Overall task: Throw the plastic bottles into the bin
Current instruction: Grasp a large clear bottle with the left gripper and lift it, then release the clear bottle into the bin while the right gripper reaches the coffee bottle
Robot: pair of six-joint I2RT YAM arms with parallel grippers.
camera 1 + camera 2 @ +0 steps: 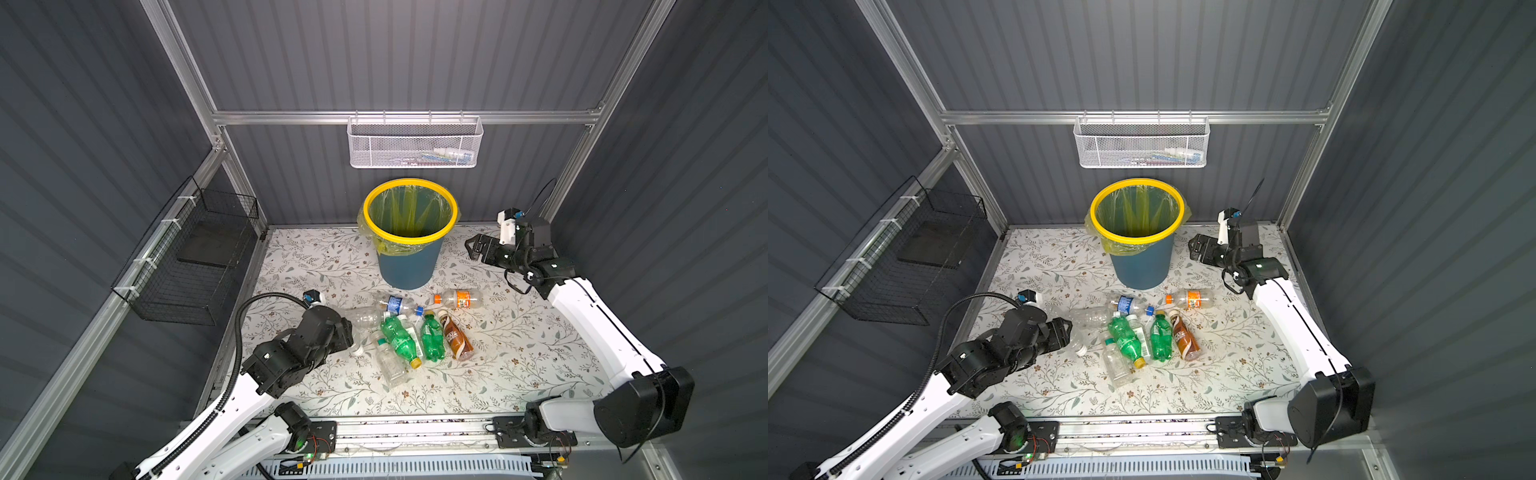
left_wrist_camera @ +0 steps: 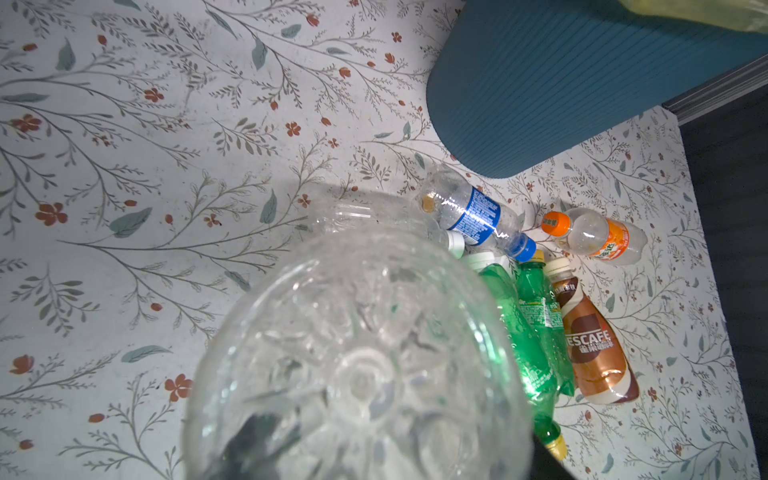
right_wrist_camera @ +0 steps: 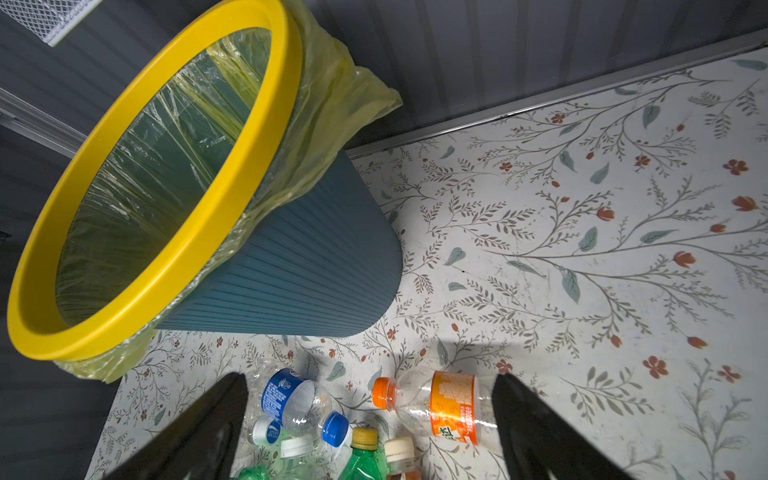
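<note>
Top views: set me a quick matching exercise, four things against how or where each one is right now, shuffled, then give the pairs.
Things:
1. left gripper
2. right gripper
3. bin
4. orange-capped bottle

States:
A. lying on its side on the table
B. open and empty, beside the bin
C. standing upright, no bottle visible inside
D. closed on a clear bottle

Pairs: 1-D, 2-B, 3-C, 4-A
</note>
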